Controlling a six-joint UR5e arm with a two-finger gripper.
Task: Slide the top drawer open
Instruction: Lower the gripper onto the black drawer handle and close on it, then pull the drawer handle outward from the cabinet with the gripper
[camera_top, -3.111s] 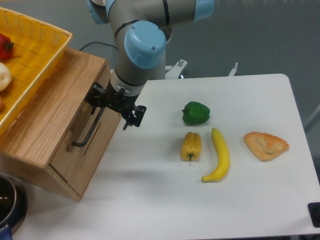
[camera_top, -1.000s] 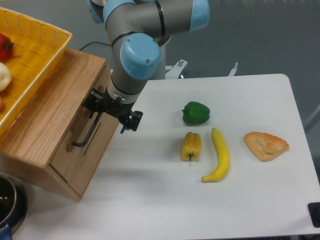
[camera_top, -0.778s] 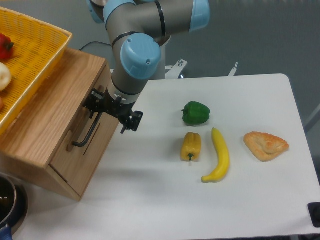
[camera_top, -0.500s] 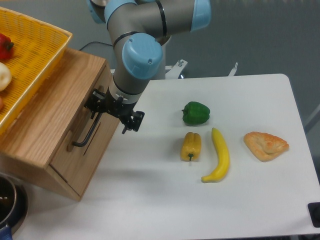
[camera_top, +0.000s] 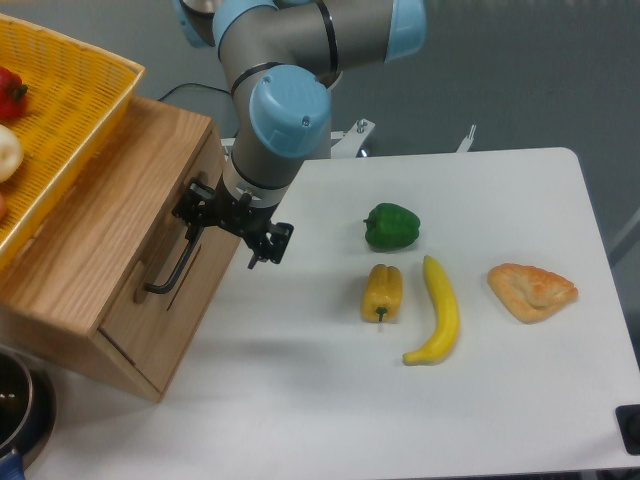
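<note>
The top drawer is a light-oak panel in the wooden cabinet at the left, with a long black bar handle across its front. It looks closed. My gripper hangs in front of the cabinet at the handle's upper end. Its fingers stand wide apart and open. One finger is against the cabinet front by the handle's top end, and the other finger is over the white table. I cannot tell whether the handle is touched.
A yellow woven basket with produce sits on the cabinet top. On the white table lie a green pepper, a yellow pepper, a banana and a pastry. A dark bowl sits at the bottom left.
My gripper drifted left toward the cabinet, then shifted slightly back to the right. The drawer and handle have not visibly moved.
</note>
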